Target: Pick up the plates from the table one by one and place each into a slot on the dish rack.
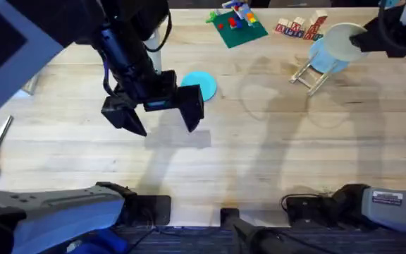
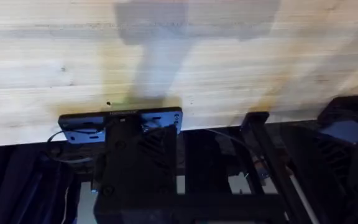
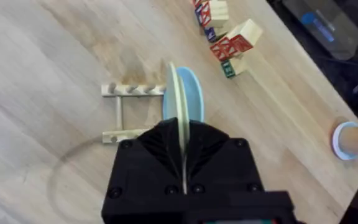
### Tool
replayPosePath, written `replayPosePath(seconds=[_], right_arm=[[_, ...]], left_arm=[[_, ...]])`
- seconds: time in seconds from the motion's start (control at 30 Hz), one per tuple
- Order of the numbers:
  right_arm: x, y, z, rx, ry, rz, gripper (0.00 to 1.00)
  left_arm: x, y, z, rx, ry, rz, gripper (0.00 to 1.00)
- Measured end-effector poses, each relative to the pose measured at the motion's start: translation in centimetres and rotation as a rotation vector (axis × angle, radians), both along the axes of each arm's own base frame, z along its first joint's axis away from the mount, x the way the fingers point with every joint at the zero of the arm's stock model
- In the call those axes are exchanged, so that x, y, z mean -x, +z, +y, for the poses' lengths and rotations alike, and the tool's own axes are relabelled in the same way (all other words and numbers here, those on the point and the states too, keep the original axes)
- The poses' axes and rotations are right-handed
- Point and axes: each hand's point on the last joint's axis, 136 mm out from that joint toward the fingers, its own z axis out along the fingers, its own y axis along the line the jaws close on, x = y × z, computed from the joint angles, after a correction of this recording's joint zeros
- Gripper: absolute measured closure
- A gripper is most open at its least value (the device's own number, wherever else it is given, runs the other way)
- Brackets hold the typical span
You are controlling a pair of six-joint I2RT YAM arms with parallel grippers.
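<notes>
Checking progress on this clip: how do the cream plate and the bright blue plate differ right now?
The pale cream-yellow round plastic plate stands on edge, gripped by the right claw over the small wooden dowel rack. The bright blue round plastic plate lies flat on the table, ungripped, behind the open left claw. Both are small and round.

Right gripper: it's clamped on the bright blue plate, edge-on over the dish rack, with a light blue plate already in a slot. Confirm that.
Not quite. The right gripper is clamped on the cream-yellow plate, not a bright blue one; the right wrist view shows it edge-on over the dish rack, beside the light blue plate already slotted. The bright blue plate lies on the table.
</notes>
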Motion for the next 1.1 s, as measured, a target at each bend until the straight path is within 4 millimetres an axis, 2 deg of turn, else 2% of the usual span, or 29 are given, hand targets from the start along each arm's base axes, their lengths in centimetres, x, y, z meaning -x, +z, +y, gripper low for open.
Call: replayPosePath(seconds=[0.37, 0.77, 1.1], right_arm=[[0.0, -0.3, 0.3, -0.02, 0.011, 0.008, 0.97], [-0.5, -2.7, 0.1, -0.044, 0.01, 0.069, 0.97], [-0.6, -2.9, 0.1, -0.046, 0.011, 0.073, 0.97]], left_arm=[[0.0, 0.0, 0.0, 0.0, 0.0, 0.0, 0.005], [0.0, 0.0, 0.0, 0.0, 0.0, 0.0, 0.006], [0.0, 0.0, 0.0, 0.0, 0.0, 0.0, 0.005]])
